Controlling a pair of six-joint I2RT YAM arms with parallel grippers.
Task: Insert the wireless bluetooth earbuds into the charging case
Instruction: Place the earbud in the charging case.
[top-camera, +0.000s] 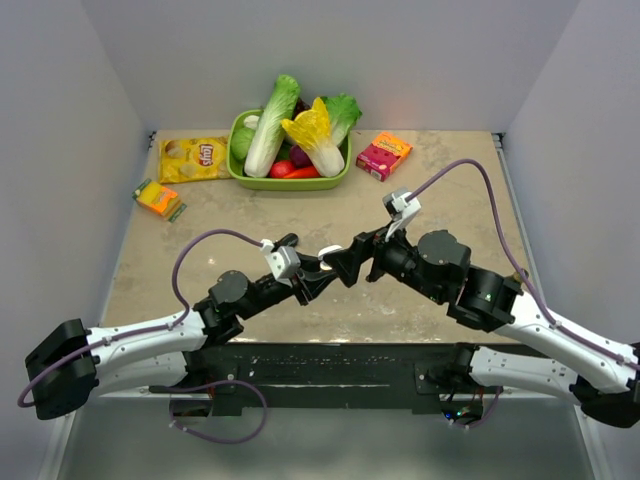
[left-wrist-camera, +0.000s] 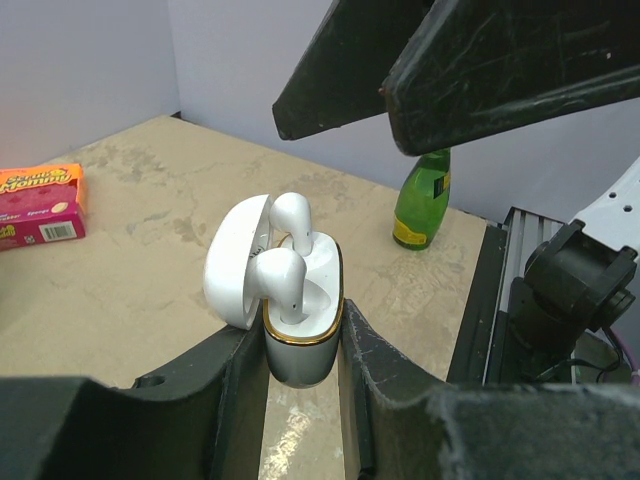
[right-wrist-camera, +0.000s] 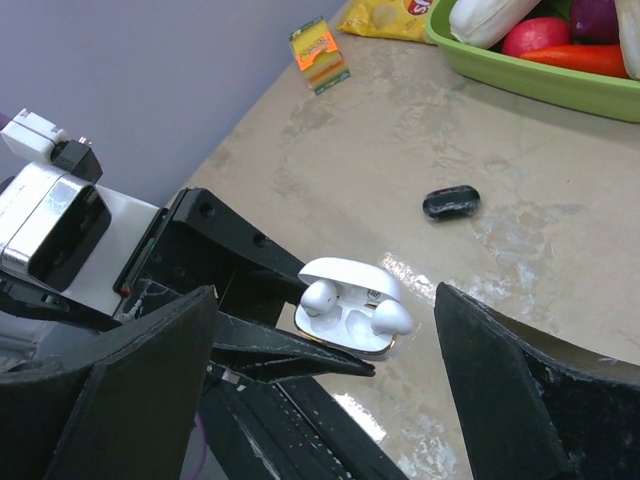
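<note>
Left gripper (left-wrist-camera: 300, 362) is clamped on the charging case (left-wrist-camera: 305, 340), one finger on each flank of the base. The case is held upright off the table (left-wrist-camera: 150, 250), mouth up. Its lid (left-wrist-camera: 235, 262) is swung open to the left in the left wrist view. Both buds stand in the wells with stems down: near earbud (left-wrist-camera: 281, 277) in front, far earbud (left-wrist-camera: 293, 222) behind it. They ride high, so I judge them not fully seated, though I can't tell for sure. Right gripper (right-wrist-camera: 322, 290) has its fingers wide apart and holds nothing. In its own view the case sits centred in the gap, a little beyond the tips. From the left wrist view the right fingers (left-wrist-camera: 480, 70) hang above the case and off to the right, not touching it. The relation that matters is that the buds' long axes run vertical and the right arm is the free one, just above. I judge the next move as a straight push down along that axis, then tipping the lid over. The risk is a skewed push popping a bud out or twisting the case in the left jaws. The green bottle (left-wrist-camera: 424, 200) is well apart from all this.
</note>
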